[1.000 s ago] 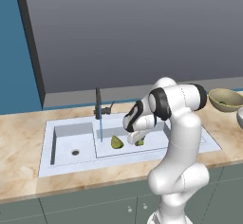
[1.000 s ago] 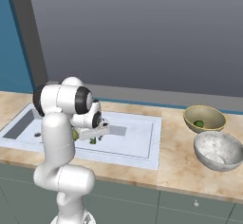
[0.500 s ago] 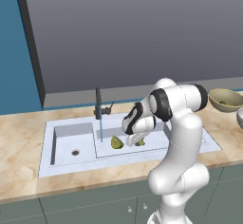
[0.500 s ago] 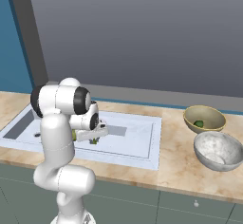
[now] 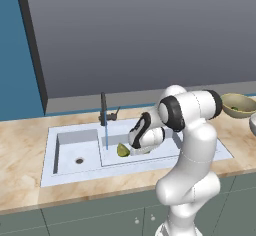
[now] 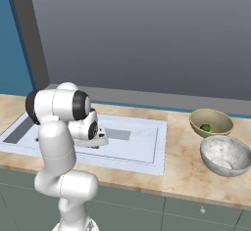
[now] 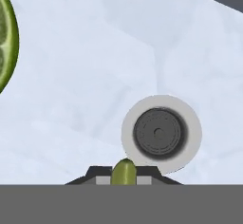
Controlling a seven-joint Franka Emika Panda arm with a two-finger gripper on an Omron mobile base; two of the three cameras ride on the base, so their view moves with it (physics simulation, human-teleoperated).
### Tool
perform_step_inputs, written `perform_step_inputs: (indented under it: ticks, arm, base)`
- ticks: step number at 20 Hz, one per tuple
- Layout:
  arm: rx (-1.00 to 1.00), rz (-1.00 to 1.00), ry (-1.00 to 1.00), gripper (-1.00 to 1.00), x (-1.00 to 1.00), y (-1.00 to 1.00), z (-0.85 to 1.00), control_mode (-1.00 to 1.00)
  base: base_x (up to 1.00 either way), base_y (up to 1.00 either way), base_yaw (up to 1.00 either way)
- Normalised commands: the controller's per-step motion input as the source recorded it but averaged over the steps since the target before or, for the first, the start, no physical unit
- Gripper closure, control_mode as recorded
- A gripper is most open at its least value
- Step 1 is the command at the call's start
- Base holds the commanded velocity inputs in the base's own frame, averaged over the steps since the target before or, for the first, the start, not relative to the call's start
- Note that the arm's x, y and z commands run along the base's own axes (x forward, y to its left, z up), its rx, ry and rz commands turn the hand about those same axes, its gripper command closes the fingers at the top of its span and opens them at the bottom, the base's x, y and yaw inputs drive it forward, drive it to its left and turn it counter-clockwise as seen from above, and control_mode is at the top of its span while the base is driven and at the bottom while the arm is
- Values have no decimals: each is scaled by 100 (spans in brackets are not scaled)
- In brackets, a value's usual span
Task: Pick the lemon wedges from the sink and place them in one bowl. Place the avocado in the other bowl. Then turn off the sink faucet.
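Lemon wedge (image 7: 124, 172) upright between pincer (image 7: 124, 178) tips

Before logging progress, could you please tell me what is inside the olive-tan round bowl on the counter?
The olive-tan round bowl holds one small dark green rounded piece, seemingly the avocado, near its front. The near wall covers the bowl's lowest part, so anything there cannot be seen.

Even, soft light is falling from above across all three rendered views, leaving no glare. The arm (image 5: 187, 145) is casting only a faint shadow into the sink (image 5: 70, 167). The two bowls (image 6: 211, 122) are showing gentle shading inside. Edges are looking slightly jagged and coarse, without lens distortion. In the hand view, the drain (image 7: 159, 134) is appearing sharp, while the lemon wedge (image 7: 7, 33) is being cropped by the frame.
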Motion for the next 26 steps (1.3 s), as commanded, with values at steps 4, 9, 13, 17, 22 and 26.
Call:
perform_step_inputs:
  ticks: [4,9,13,17,22,26]
  arm:
    - [0,-5,0,100,1,0,-18,-100]
    - [3,0,0,100,0,0,-3,-100]
    - [0,-1,0,100,0,0,24,-100]
    - [0,0,0,100,0,0,37,-100]
    - [0,-2,0,100,-1,0,43,-100]
    - [0,0,0,100,0,0,36,-100]
  base:
    - [0,0,0]
    - [0,0,0]
    - [0,0,0]
    - [0,0,0]
    - [0,0,0]
    - [0,0,0]
